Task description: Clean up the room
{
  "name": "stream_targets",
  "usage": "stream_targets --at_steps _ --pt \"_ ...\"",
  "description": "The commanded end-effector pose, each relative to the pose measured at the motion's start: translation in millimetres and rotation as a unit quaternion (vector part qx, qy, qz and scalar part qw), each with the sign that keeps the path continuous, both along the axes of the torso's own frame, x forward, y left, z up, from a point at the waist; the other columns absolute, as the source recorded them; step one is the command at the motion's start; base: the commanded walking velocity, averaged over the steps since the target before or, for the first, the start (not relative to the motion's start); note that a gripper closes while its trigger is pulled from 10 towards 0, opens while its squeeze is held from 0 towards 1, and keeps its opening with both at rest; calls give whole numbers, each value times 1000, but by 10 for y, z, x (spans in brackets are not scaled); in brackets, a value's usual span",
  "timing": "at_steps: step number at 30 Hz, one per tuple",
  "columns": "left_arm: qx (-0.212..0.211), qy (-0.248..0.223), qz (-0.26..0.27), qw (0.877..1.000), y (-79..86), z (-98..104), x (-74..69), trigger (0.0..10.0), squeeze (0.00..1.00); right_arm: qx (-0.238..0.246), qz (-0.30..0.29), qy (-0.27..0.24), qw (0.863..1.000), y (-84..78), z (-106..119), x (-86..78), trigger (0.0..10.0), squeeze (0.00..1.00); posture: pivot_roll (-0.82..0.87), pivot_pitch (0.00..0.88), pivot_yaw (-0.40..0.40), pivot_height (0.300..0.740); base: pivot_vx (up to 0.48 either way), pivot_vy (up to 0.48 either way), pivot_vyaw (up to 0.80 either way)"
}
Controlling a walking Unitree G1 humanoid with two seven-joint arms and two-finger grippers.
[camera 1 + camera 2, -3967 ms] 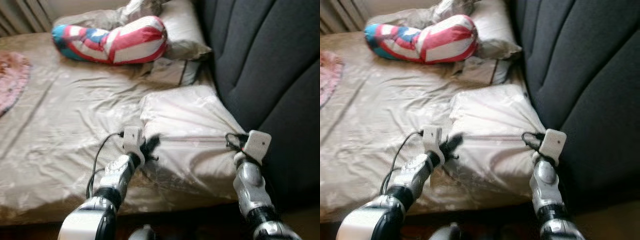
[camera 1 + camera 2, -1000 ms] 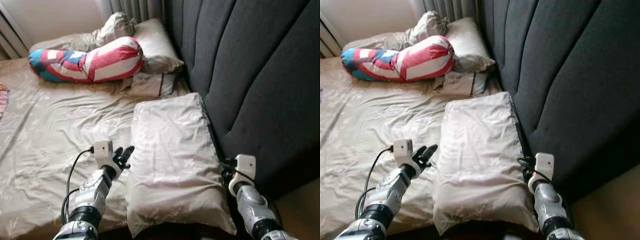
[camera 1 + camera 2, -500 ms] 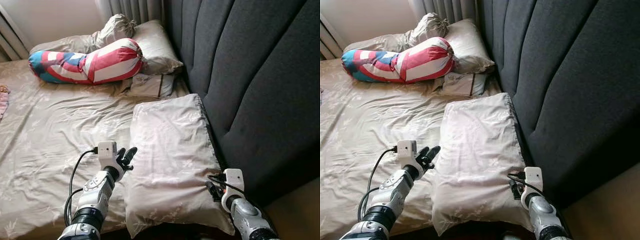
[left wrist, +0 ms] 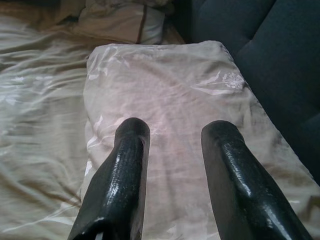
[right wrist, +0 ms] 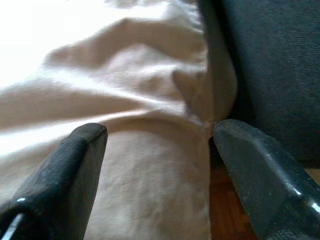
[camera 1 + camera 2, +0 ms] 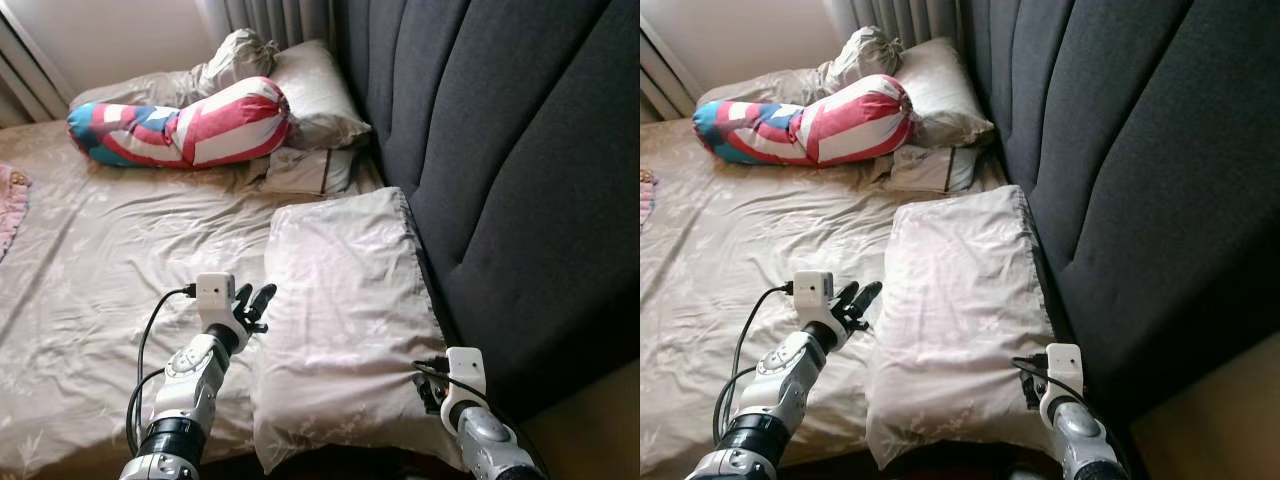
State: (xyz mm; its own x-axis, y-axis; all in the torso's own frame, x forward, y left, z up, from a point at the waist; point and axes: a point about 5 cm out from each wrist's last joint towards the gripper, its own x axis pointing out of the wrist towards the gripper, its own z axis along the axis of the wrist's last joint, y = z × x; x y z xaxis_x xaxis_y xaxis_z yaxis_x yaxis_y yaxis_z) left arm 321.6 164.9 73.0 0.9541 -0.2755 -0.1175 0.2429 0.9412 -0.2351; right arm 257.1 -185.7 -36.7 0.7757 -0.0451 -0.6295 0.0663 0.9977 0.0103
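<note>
On the bed, up against the dark padded headboard, a beige pillow lies flat along the right edge, its long side running beside the headboard. Left gripper sits just at the pillow's left edge, well above the crumpled sheet, and its two black fingers are spread apart with nothing between them, pointing across the pillow. Right gripper is down at the pillow's near right corner, close to the headboard; its fingers stand wide apart on either side of the pillow's corner fabric, and whether they touch it can't be made out. Further up the bed, a striped red, white and blue bolster rests against a second beige pillow, with a small folded cloth just below them. A pink item peeks in at the bed's far left.
</note>
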Motion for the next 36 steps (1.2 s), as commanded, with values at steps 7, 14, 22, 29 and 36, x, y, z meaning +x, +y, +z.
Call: stream_targets --at_steps 7,14,22,29,36 --pt "17 -7 9 1000 91 83 -23 10000 0 -10 -4 18 1000 34 -64 -68 10000 0 -47 171 106 740 0 0 0" --pt "18 -12 5 1000 50 138 -67 10000 0 2 2 23 1000 92 -88 -88 10000 0 -23 187 107 740 0 0 0" --pt "23 -13 11 1000 106 183 -76 10000 0 -1 -1 34 999 119 -124 -130 10000 0 -14 197 113 740 0 0 0" --pt "57 22 67 996 204 9 -96 10000 0 -13 -8 -35 999 70 32 26 10000 0 -38 197 98 740 0 0 0" --pt "99 17 97 990 295 -127 -274 10000 0 -28 33 -228 973 117 554 385 10000 0 -86 184 71 740 0 0 0"
